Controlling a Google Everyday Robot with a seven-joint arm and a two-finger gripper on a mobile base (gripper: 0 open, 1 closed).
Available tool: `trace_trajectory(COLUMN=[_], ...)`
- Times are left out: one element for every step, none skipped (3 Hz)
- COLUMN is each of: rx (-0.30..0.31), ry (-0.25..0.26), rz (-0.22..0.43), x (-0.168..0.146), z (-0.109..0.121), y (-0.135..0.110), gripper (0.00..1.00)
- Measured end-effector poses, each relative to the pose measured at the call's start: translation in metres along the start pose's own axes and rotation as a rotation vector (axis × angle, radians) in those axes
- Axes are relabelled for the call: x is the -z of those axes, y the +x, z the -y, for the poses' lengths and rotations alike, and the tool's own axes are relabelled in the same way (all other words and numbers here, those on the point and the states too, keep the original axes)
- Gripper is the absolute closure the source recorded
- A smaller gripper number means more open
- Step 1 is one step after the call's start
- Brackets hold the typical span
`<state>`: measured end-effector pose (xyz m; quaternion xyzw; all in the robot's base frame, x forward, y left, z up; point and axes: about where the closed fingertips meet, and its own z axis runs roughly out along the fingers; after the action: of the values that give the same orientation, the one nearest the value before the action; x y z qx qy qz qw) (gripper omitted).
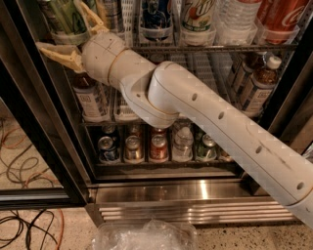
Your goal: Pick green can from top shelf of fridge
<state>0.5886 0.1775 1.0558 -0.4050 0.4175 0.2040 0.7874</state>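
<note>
We are holding claw [61,27] inside fridge [195,193], fingers spread wide either side of green can [66,14], standing in end lane of top shelf [210,48]. Likely lining up so closing traps it.

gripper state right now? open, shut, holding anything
Gripper: open, jaws spread either side of the green can on the top shelf, not clamped on it.

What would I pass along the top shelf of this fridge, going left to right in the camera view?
green can, with the robot's open gripper straddling it → silver-and-gold can → blue can → white-and-green can → clear water bottle → red cola container
</note>
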Motion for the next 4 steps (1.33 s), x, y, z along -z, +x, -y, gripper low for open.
trace_trajectory(rx=[0.0, 0.0, -0.04, -0.1], ry=[0.0, 0.037, 0.112, 0.181], rz=[0.0, -0.014, -0.039, -0.088], x=[0.0, 0.003, 0.014, 0.01], z=[0.0, 0.006, 0.006, -0.004], y=[0.0, 0.002, 0.0, -0.015], gripper=[0.32, 0.31, 0.31, 0.28])
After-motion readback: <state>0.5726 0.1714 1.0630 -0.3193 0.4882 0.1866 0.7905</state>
